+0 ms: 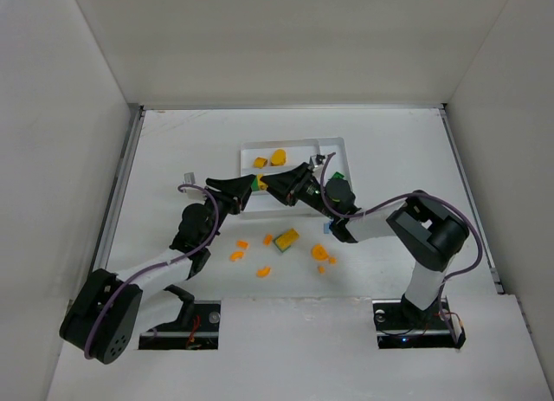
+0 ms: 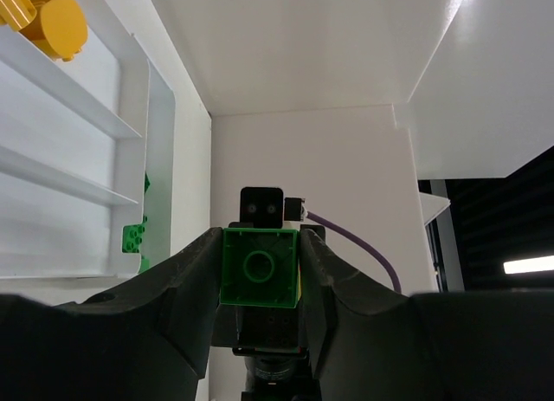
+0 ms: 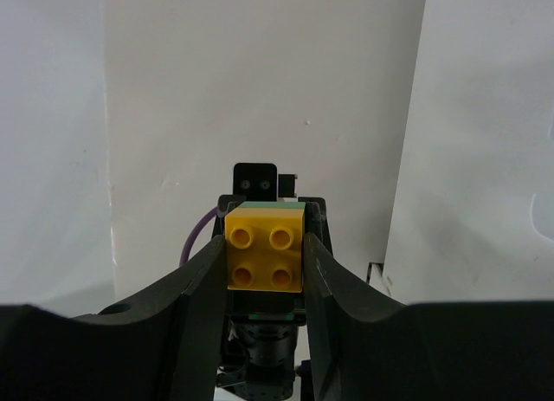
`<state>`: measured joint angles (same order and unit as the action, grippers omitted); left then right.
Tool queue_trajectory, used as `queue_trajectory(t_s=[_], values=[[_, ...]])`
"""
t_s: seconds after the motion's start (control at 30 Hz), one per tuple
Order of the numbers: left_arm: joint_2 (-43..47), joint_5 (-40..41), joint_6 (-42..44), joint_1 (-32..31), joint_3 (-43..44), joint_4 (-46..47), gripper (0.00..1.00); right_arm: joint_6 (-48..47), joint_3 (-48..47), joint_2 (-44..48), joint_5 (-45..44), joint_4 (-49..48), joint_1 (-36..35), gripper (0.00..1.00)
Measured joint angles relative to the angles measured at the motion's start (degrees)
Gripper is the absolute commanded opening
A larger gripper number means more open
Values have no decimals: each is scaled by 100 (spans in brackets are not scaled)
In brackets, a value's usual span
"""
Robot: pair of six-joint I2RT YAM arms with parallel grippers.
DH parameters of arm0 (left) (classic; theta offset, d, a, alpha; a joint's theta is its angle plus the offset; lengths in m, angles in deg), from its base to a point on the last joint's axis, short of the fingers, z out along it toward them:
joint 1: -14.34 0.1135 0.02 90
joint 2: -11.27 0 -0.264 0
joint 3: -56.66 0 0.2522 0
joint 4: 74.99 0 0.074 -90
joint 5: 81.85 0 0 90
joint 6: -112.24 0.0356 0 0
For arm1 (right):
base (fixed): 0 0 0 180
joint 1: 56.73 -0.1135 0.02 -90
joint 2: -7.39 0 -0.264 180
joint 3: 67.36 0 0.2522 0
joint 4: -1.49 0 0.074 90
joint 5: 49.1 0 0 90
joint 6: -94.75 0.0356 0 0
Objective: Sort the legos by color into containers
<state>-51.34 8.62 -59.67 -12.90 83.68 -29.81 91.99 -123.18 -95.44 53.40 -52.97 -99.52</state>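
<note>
A green brick (image 2: 260, 268) joined to a yellow brick (image 3: 264, 259) hangs above the left side of the tray (image 1: 294, 143), the left pincer (image 2: 260, 249) clenched on the green and the right pincer (image 3: 264, 245) on the yellow, while the tray, toward the far edge of the bench (image 1: 173, 158), holds yellow pieces (image 1: 269, 159) in one section and a green piece (image 1: 336, 174) in another.

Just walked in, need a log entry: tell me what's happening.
Both arms meet at the tray. The left jaws clamp a green brick, the right jaws a yellow brick stuck to it, seemingly to pull them apart. Two yellow pieces lie in the tray; orange bits lie loose on the table.
</note>
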Motion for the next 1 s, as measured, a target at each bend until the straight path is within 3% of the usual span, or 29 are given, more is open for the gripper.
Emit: queue_trajectory(t_s=[0.73,1.0], values=[[-516,48,-133,20,13,525,39,105,-175,-269,9,-79,39,27],[-586,46,-160,15,20,584,22,146,-201,-306,22,-85,63,27]])
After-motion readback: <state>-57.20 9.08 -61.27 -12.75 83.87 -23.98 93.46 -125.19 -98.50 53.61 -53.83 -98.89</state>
